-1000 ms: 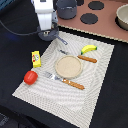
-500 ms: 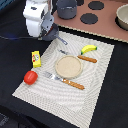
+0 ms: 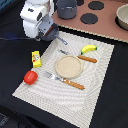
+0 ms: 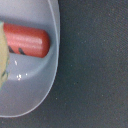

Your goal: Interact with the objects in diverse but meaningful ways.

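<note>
My gripper [image 3: 42,30] hangs at the back left of the exterior view, right over the small grey pan [image 3: 53,34], whose long handle points toward the mat. The arm's white body hides my fingers there. In the wrist view the pan [image 4: 35,85] fills the left part of the picture and the brown sausage [image 4: 25,43] lies inside it; a blurred pale shape sits at the picture's edge beside it. The yellow block [image 3: 36,59] and red tomato [image 3: 31,77] lie on the mat's left edge. On the mat's far right corner rests the yellow banana [image 3: 89,49].
A tan round plate [image 3: 69,66] sits mid-mat on the striped placemat [image 3: 95,90], with a wooden-handled knife [image 3: 86,58] behind it and a fork [image 3: 64,80] in front. A counter with black burners [image 3: 90,19], a dark pot [image 3: 67,8] and a bowl [image 3: 123,16] runs along the back.
The arm has shifted toward the exterior view's left and slightly lower, settling over the pan. Nothing on the mat has moved.
</note>
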